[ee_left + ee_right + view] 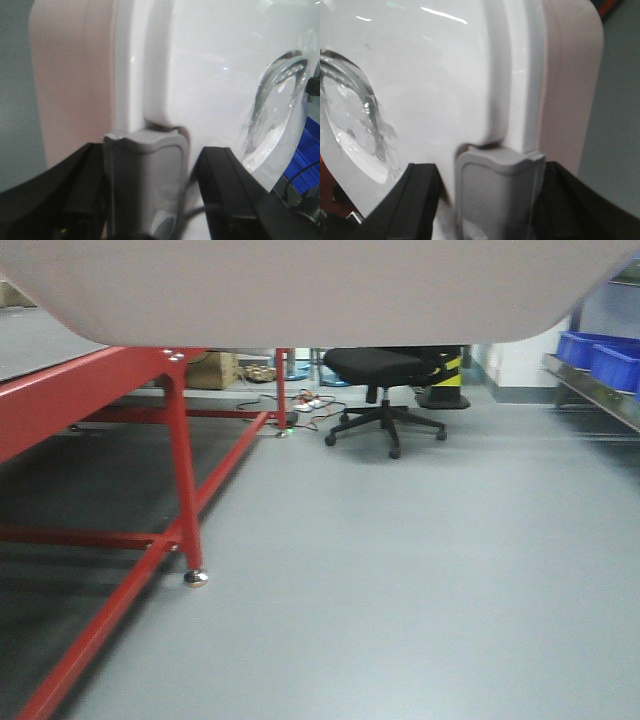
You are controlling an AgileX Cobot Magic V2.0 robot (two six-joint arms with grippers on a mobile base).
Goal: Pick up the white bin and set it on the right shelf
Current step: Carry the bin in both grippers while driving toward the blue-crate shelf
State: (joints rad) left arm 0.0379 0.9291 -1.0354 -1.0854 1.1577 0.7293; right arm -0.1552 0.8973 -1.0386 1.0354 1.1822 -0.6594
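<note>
The white bin (300, 290) hangs in the air, its pale underside filling the top of the front view. In the left wrist view its glossy lid (210, 75) with a recessed handle (275, 100) is close up. My left gripper (152, 150) is shut around the grey end latch (145, 175), one black finger (75, 190) against the pinkish side wall. The right wrist view shows the lid (420, 75), with my right gripper (490, 167) shut around the other grey latch (495, 195). The right shelf (600, 390) shows at the far right edge.
A red-framed table (170, 370) stands on the left, its leg on a foot (196, 578). A black office chair (385, 370) stands ahead, with cables (305, 400) and a cardboard box (212, 370) behind it. Blue bins (600, 355) sit on the steel shelf. Grey floor lies ahead.
</note>
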